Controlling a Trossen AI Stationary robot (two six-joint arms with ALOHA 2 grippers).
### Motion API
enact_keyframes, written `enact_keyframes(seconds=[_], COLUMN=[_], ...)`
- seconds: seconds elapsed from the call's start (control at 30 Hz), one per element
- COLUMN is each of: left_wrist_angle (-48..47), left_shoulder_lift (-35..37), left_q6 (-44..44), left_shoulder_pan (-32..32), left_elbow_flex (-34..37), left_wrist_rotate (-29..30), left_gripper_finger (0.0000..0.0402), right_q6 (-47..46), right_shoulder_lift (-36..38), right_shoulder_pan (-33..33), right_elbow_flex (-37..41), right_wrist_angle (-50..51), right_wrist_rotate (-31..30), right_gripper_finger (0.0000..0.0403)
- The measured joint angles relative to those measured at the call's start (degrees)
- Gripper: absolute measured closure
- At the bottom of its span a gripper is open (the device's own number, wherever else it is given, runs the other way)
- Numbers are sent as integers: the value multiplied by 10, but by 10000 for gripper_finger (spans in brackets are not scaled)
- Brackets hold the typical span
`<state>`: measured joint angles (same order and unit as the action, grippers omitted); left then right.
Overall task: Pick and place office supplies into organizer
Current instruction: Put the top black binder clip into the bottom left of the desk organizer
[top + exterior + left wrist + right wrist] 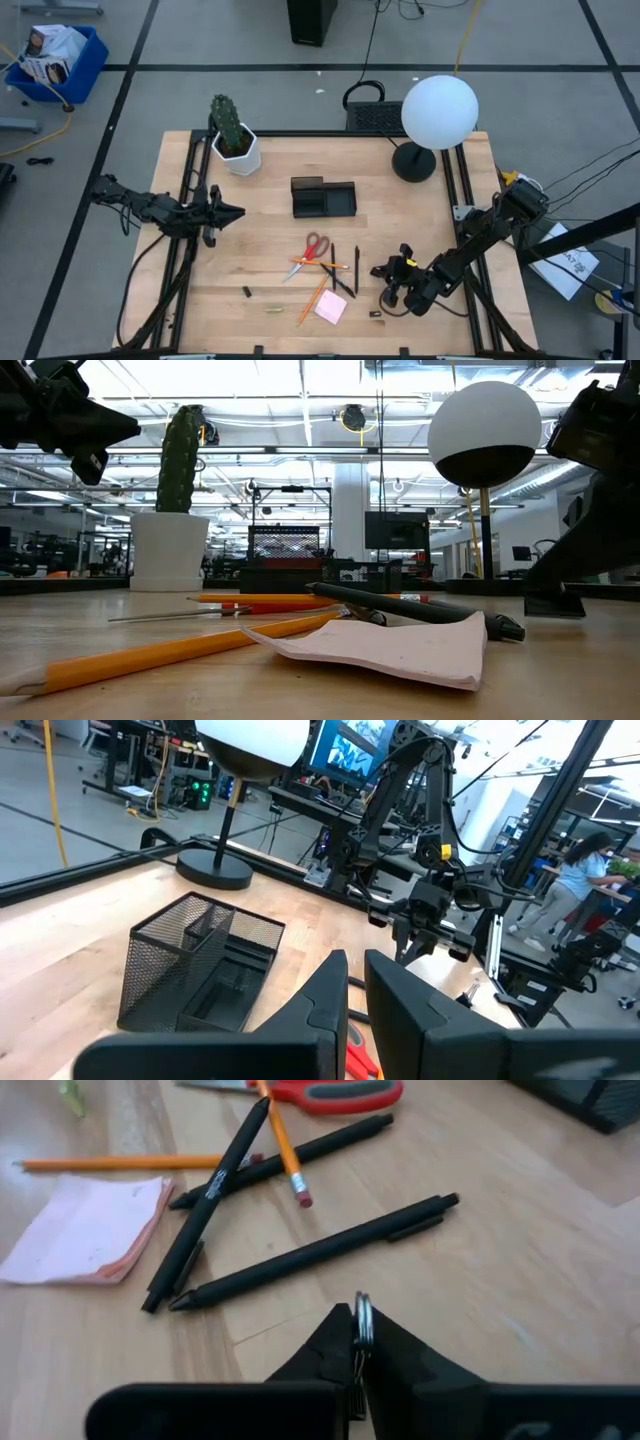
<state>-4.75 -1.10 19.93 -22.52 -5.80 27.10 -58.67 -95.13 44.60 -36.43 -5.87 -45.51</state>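
Observation:
My right gripper (360, 1325) stands low over the table's near right, just right of the pens, shut on a small clip of which only a silver wire loop (362, 1312) shows. Left of it lie black pens (310, 1252), orange pencils (318, 265), red-handled scissors (314, 248) and a pink sticky-note pad (331, 307). The black mesh organizer (323, 197) stands at the table's middle. Another tiny clip (375, 313) lies near the front edge. My left gripper (237, 212) waits shut above the left side, pointing level at the organizer. My right gripper pinches the clip's wire loop (362, 1305) between its two fingertips, and the loop sticks out just past them. The fingers slant down from the table's right. They hide the clip's body, and whether it rests on the table I cannot tell.
A white pot with a cactus (236, 145) stands at the far left and a globe lamp (438, 112) at the far right. A small dark clip (246, 292) and a small yellowish piece (275, 311) lie near the front. Bare wood lies between the organizer and the supplies.

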Motion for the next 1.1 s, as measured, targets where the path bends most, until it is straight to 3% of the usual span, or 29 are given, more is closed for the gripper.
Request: enact_keyframes(seconds=[0.17,0.57,1.1], left_wrist_angle=[0,-2,-2], left_shoulder_lift=[0,0,0], left_q6=[-3,-7,-16], left_shoulder_pan=[0,0,0], left_elbow_flex=[0,0,0], left_wrist_rotate=[4,15,15], left_gripper_finger=[362,362,362], right_q6=[27,316,441], right_shoulder_lift=[0,0,0], right_shoulder_pan=[-17,-119,-251], right_elbow_flex=[0,0,-1], right_wrist_angle=[-21,-273,-445], right_wrist_rotate=[-8,38,85], right_gripper_finger=[393,399,397])
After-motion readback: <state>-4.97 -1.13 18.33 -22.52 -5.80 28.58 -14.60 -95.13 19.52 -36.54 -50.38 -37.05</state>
